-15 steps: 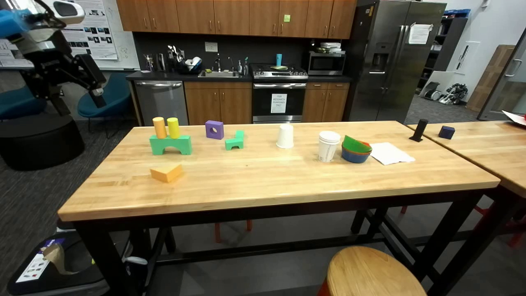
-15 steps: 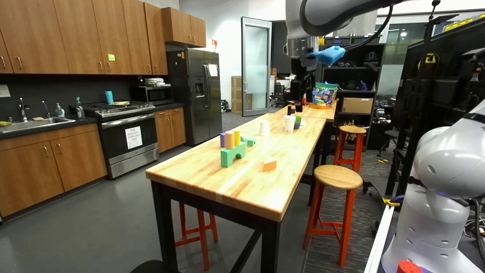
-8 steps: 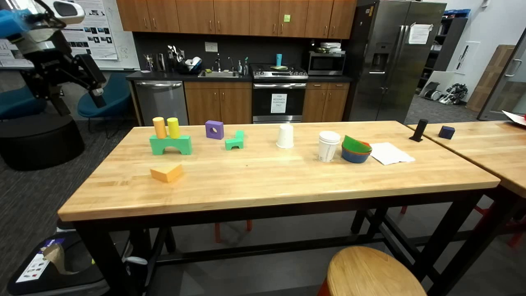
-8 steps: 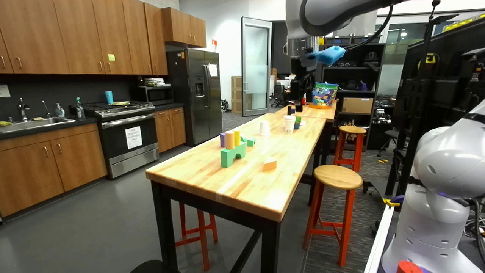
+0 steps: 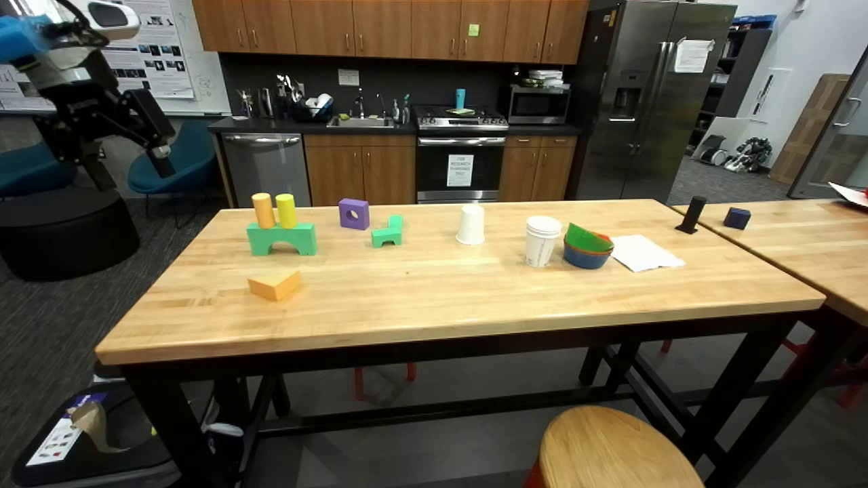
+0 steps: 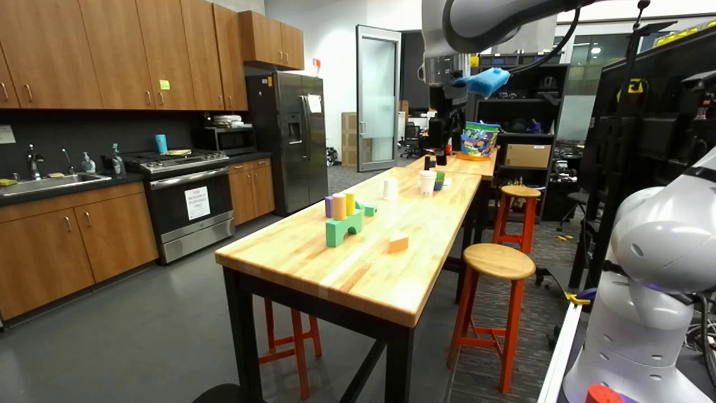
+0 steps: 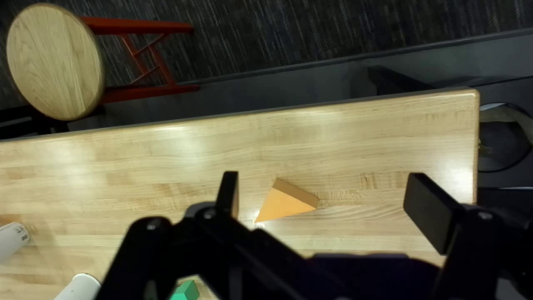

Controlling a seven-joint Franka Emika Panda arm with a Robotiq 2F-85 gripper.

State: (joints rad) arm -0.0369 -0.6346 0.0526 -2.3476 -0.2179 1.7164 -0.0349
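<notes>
My gripper [image 7: 324, 187] is wide open and empty, with its fingers apart in the wrist view. It also hangs above table height in an exterior view [image 5: 133, 173]. Nearest in the wrist view is an orange triangular block [image 7: 287, 204], lying flat on the table between the finger outlines but well below them; it also shows in both exterior views [image 5: 274, 285] [image 6: 398, 242]. A green arch block [image 5: 282, 239] stands on the table with an orange cylinder [image 5: 264, 211] and a yellow cylinder [image 5: 287, 211] upright on top. A purple block with a hole [image 5: 354, 213] and a smaller green block [image 5: 387, 232] stand nearby.
The wooden table [image 5: 407, 298] also bears an upturned white cup [image 5: 470, 225], stacked white cups [image 5: 542, 241], stacked coloured bowls [image 5: 587, 252] and a white paper [image 5: 644, 253]. A second table [image 5: 800, 237] adjoins it. Stools [image 6: 499, 261] stand along both long sides.
</notes>
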